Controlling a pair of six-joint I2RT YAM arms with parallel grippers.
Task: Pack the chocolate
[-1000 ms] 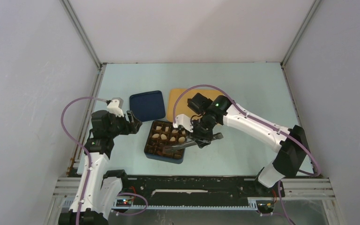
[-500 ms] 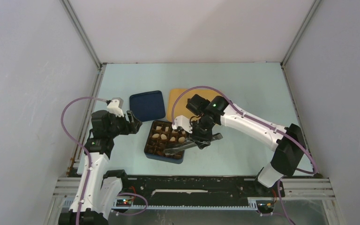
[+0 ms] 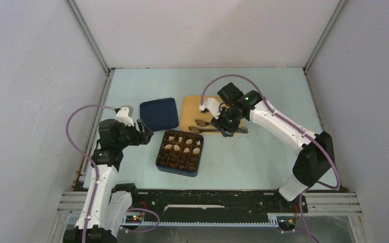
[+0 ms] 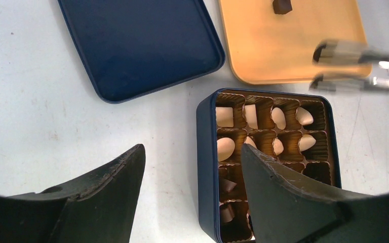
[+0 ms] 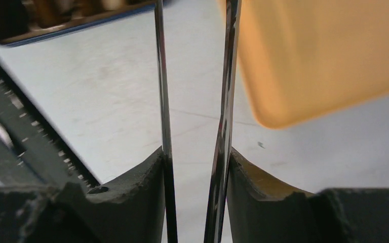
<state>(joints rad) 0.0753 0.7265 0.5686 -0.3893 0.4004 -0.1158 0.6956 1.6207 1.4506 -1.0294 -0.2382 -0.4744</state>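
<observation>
chocolate (image 4: 225, 148): seemingly eight cream pieces boxed

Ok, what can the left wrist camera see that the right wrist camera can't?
Only the left wrist view shows the blue lid, the chocolates sitting in the cells of the box, one dark piece on the orange tray, and the open left pincer. Only the right wrist view shows the right pincer squeezing the tongs close up, plus a black rail. Both show the orange tray, the box's blue edge, the tongs and the pale table.
</observation>
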